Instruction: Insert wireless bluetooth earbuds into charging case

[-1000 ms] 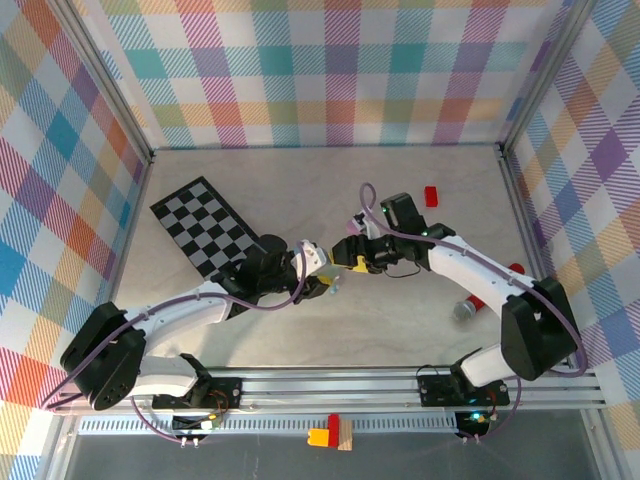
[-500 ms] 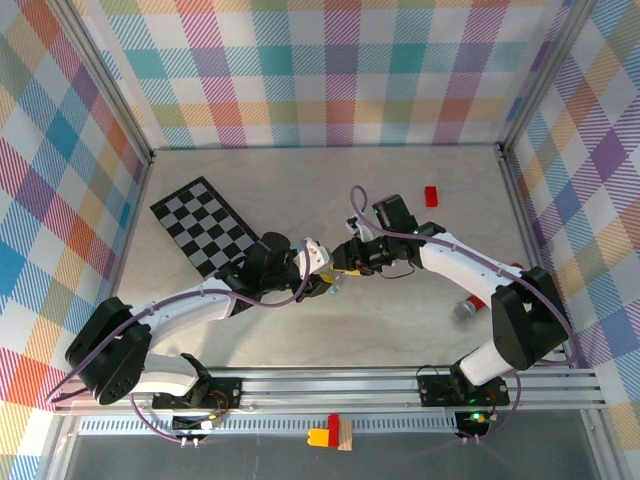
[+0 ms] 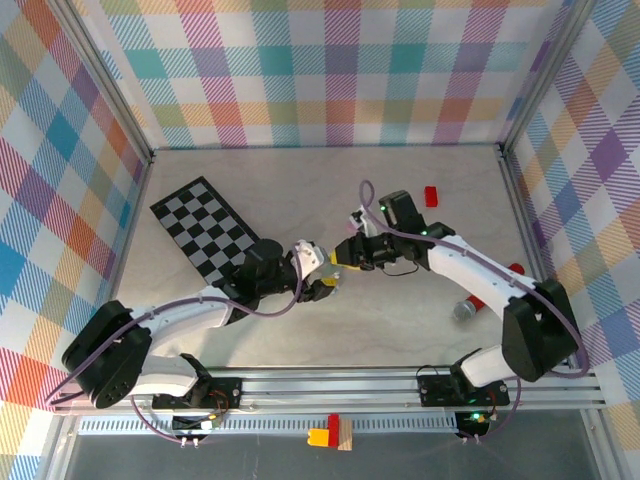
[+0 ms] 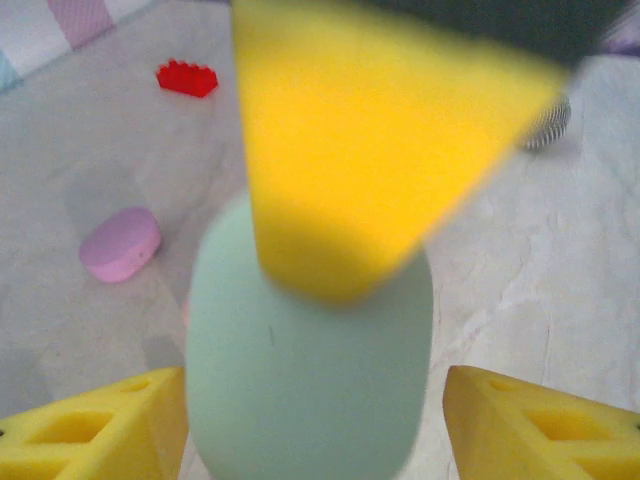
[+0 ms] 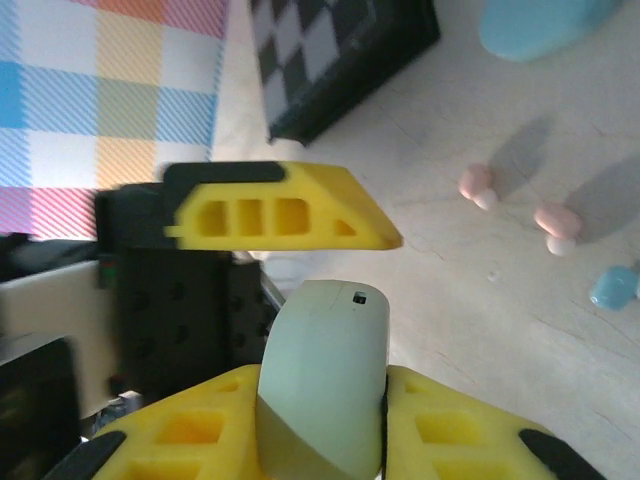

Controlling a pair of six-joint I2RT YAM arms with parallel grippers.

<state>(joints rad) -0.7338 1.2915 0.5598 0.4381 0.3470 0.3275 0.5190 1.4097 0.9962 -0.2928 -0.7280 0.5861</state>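
Top external: both arms meet nose to nose near the middle of the counter (image 3: 300, 200). Red block (image 3: 431, 196) sits at 1 o'clock from the meeting point.

Right wrist: right tool (image 5: 322, 395) is clenched on the mint case (image 5: 325, 350), a yellow finger pressed to each flank. Case looks clear of the counter. One finger of the other arm sits just past it at 11 o'clock; can't tell if it touches.

Left wrist: left tool (image 4: 312, 395) is released. Same case sits between its fingers, with a clear gap at the 3 o'clock finger and the 9 o'clock one at most brushing it.

Step, my read: mid-air handover of the case, right side carrying it. Every bud I can see is loose on the counter. In the right wrist view, two pink earbuds (image 5: 477, 185) and a light blue earbud (image 5: 612, 287) lie at 2 to 3 o'clock of the held case, with the blue case (image 5: 540, 25) beyond at 1 o'clock. Pink case (image 4: 120, 243) lies shut at 9 o'clock in the left wrist view.

Next: left arm should back straight off without dragging the case. Then the lid has to open, since I see no open lid, before any bud goes in. Buds are tiny and smooth, so expect a fiddly pinch.
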